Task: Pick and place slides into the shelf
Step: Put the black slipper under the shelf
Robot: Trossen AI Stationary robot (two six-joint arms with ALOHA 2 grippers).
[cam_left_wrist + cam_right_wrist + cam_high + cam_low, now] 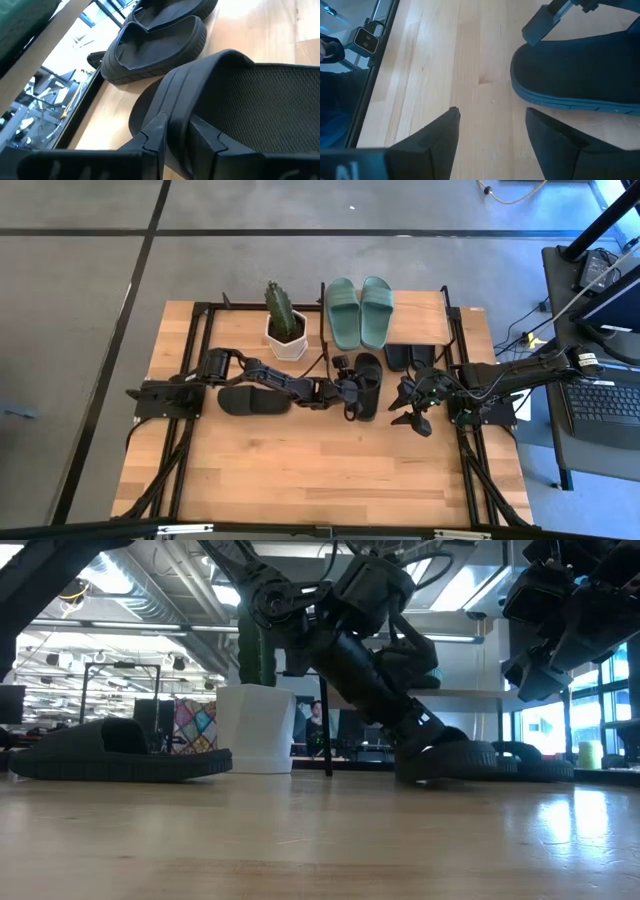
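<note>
At mid-frame in the high view, the left gripper [352,393] sits on a black slide [368,385] lying on the bench [330,480]; its jaws stand narrowly parted astride the strap. The foam looks light and soft, best pinched at that strap. To its right the right gripper [410,412] hovers, jaws wide, empty. Beyond, green slides [360,311] top the shelf [420,320].

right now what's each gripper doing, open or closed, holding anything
left gripper: at the black slide in front of the shelf, nearly closed, fingers astride the strap
right gripper: open, holding nothing, above the table
</note>
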